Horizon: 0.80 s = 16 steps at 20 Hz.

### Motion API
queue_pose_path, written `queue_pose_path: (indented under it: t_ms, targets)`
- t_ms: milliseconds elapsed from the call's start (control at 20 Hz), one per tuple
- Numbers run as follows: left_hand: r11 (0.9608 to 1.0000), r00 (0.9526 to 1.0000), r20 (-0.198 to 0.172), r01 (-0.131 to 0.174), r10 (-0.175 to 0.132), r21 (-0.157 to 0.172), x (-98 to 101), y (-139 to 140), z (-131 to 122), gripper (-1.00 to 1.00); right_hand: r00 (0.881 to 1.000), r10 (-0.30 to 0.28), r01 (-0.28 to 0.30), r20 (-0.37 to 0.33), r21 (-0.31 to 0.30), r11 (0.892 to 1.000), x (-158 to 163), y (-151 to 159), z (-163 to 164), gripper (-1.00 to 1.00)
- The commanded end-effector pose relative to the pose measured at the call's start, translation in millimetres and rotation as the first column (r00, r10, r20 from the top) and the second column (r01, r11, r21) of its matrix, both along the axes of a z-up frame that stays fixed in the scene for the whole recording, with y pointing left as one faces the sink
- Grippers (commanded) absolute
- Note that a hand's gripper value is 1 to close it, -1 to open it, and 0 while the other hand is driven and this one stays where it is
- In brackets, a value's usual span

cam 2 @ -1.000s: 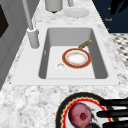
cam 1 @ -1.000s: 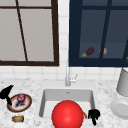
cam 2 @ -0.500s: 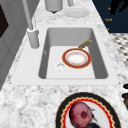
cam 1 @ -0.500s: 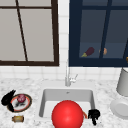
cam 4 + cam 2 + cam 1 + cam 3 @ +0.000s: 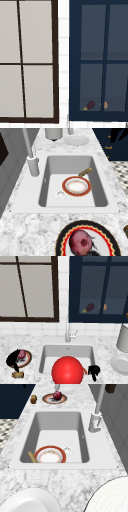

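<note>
The left hand [image 5: 12, 360] hangs over the left edge of a round plate with a black-and-red rim [image 5: 28, 359] on the marbled grey table [image 5: 30, 342], its fingers bent down toward the plate; whether they actually grip anything cannot be told. At the hand's two o'clock, on that plate, sits a dark red, rounded fruit [image 5: 21, 354], not touching the hand; in the left side view the fruit [image 5: 80, 242] lies on the plate [image 5: 65, 235] with the plate's black pattern [image 5: 93, 251] just beside it. At the hand's five o'clock a small brown lump [image 5: 18, 374] rests on the table. Farther out, at three o'clock, the pale rectangular sink basin [image 5: 47, 353] holds an orange-rimmed white plate [image 5: 76, 186] with a brown stick-like object [image 5: 85, 172] at its edge. A large glossy red ball [image 5: 67, 370] covers the basin's front in the front view. The right hand [image 5: 93, 371] hovers at the basin's right front corner, fingers curled downward, holding nothing visible. Beyond it, a plain white plate [image 5: 120, 364] and a grey cylindrical container [image 5: 123, 337] stand on the table.
</note>
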<state>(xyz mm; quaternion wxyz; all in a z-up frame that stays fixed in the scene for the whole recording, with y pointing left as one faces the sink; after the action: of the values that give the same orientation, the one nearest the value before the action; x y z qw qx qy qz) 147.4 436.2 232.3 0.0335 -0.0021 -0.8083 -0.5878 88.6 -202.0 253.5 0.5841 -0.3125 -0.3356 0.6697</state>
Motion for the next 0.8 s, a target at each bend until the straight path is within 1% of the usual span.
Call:
queue_pose_path:
  t_ms: [0,50,100,250,400,550,650,700,750]
  targets:
    - [0.9973,0.9998,0.012,-0.020,0.019,0.071,-11.8,-19,3,-1.00,1.000,0.000,0.000,0.000,0.000,1.000,0,0,0,0.00]
    - [0.9974,0.9998,0.006,-0.017,0.017,0.070,-16.2,-24,1,-1.00,1.000,0.000,0.000,0.000,0.000,1.000,0,0,0,0.00]
    - [0.9966,0.9999,0.001,-0.013,0.013,0.081,-19.7,-29,1,-1.00,1.000,0.000,0.000,0.000,0.000,1.000,0,0,0,0.00]
    - [0.9954,0.9999,0.012,-0.012,0.011,0.095,-25.6,-46,-1,-1.00,1.000,0.000,0.000,0.000,0.000,1.000,0,0,0,0.00]
    - [0.9947,0.9999,0.008,-0.008,0.008,0.102,-30.3,-62,-6,-1.00,1.000,0.000,0.000,0.000,0.000,1.000,0,0,0,0.00]
    - [0.9941,1.0000,0.004,-0.006,0.005,0.108,-33.0,-80,-16,-1.00,1.000,0.000,0.000,0.000,0.000,1.000,0,0,0,0.00]
    - [0.9934,0.9999,0.003,-0.013,0.012,0.114,-35.4,-91,-25,-1.00,1.000,0.000,0.000,0.000,0.000,1.000,0,0,0,0.00]
    - [0.9933,0.9999,0.006,-0.014,0.013,0.114,-35.7,-97,-28,-1.00,1.000,0.000,0.000,0.000,0.000,1.000,0,0,0,0.00]
    - [0.9938,0.9988,0.047,-0.021,0.016,0.109,-36.1,-105,-29,-1.00,1.000,0.000,0.000,0.000,0.000,1.000,0,0,0,0.00]
